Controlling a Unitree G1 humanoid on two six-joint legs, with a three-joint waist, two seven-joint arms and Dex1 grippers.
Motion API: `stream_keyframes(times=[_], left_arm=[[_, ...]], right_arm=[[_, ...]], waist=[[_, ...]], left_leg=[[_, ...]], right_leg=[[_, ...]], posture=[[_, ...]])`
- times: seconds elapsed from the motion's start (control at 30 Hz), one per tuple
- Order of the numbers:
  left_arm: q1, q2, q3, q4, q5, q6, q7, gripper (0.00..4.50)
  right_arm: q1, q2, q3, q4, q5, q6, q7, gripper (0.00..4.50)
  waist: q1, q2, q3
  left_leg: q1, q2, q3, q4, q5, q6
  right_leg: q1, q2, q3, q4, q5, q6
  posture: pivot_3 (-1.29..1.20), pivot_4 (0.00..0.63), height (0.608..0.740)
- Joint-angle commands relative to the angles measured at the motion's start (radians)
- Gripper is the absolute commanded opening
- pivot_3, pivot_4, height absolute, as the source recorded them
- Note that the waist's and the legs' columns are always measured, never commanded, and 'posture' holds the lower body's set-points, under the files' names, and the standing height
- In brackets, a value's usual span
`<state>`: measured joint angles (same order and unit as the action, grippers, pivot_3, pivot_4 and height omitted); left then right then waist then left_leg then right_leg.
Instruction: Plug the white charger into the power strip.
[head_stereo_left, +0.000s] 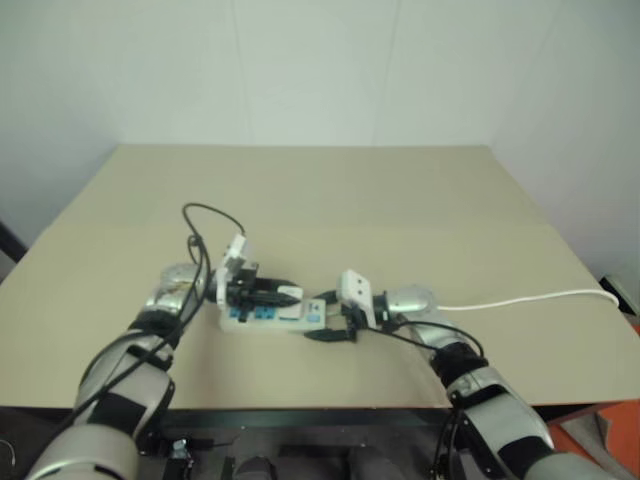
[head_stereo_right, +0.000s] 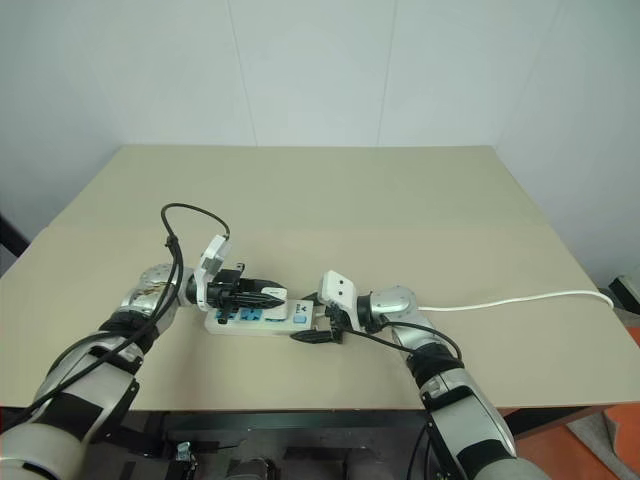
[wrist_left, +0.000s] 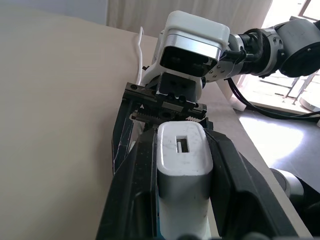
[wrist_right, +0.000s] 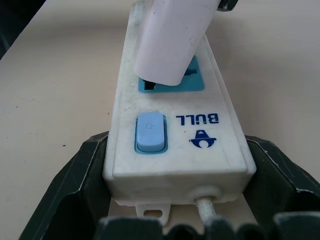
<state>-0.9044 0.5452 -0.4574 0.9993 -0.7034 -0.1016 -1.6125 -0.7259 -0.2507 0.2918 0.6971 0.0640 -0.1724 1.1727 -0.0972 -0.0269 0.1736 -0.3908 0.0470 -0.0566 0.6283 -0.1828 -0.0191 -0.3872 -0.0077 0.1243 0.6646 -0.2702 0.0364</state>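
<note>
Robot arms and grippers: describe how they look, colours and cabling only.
Both arms are silver-grey shells with black bands and joints, and loose black cables loop alongside them. The left gripper and right gripper each have a boxy white housing with black jaws; in the left wrist view the right housing shows a dark recessed face.

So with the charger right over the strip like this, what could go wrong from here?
The charger sits tilted over a blue socket, so its prongs may miss the slots and jam. The right gripper brackets only the cord end of the strip, so pushing down could tip or slide the far end. The left gripper might let the smooth charger slip under force.
</note>
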Motion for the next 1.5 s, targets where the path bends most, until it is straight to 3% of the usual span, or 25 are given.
stream_keyframes(times=[0.03,0.47,0.63,0.73,1.23,1.37,1.5], left_arm=[[-0.011,-0.002,-0.016,0.043,0.063,-0.074,-0.002,1.01],[0.081,0.043,-0.01,0.035,0.09,-0.247,-0.002,1.01],[0.084,0.03,0.009,0.106,0.151,-0.293,-0.002,1.01],[0.088,0.02,0.016,0.181,0.263,-0.379,-0.002,1.01],[0.058,-0.025,0.173,0.232,0.35,-0.254,-0.002,1.01],[0.05,-0.036,0.25,0.235,0.327,-0.236,-0.002,2.36],[0.05,-0.03,0.267,0.225,0.362,-0.26,-0.002,3.59]], right_arm=[[0.02,-0.013,0.005,0.007,-0.034,0.007,-0.022,3.44],[0.033,-0.009,0.004,-0.003,-0.02,-0.029,-0.01,3.44],[0.037,-0.007,0.007,-0.006,-0.021,-0.038,-0.012,3.44],[0.039,-0.009,0.008,-0.008,-0.023,-0.041,-0.013,3.44],[0.044,-0.01,0.009,-0.008,-0.035,-0.043,-0.03,3.44],[0.044,-0.005,0.012,-0.007,-0.038,-0.044,-0.034,3.44],[0.043,-0.003,0.013,-0.005,-0.038,-0.043,-0.033,3.44]], waist=[[0.001,0.0,-0.001],[0.0,0.0,-0.005],[0.0,0.0,-0.005],[0.001,0.002,-0.011],[0.004,0.008,-0.019],[-0.003,0.009,-0.018],[-0.001,0.009,-0.018]], left_leg=[[0.0,0.0,0.0,0.0,0.0,0.0],[0.001,0.0,0.0,0.0,0.0,0.0],[0.001,0.0,0.0,0.0,0.0,0.0],[0.001,0.0,0.001,0.0,0.0,0.0],[0.013,-0.001,0.0,-0.001,0.0,0.0],[0.012,-0.001,0.0,-0.001,0.0,0.0],[0.001,-0.001,0.0,-0.003,0.0,0.0]], right_leg=[[0.0,0.0,0.0,0.0,0.0,0.0],[0.0,0.0,0.001,-0.001,0.0,0.0],[0.001,0.0,0.001,-0.001,0.0,0.0],[0.001,0.0,0.001,-0.001,0.0,0.0],[0.014,0.0,0.001,-0.002,-0.002,-0.001],[0.012,0.0,0.002,-0.002,-0.002,-0.001],[0.0,0.0,0.001,-0.002,-0.002,0.0]], posture=[[0.0,0.15,0.74],[0.0,0.15,0.74],[0.0,0.15,0.74],[0.0,0.15,0.74],[0.0,0.15,0.74],[0.0,0.15,0.74],[0.0,0.15,0.74]])
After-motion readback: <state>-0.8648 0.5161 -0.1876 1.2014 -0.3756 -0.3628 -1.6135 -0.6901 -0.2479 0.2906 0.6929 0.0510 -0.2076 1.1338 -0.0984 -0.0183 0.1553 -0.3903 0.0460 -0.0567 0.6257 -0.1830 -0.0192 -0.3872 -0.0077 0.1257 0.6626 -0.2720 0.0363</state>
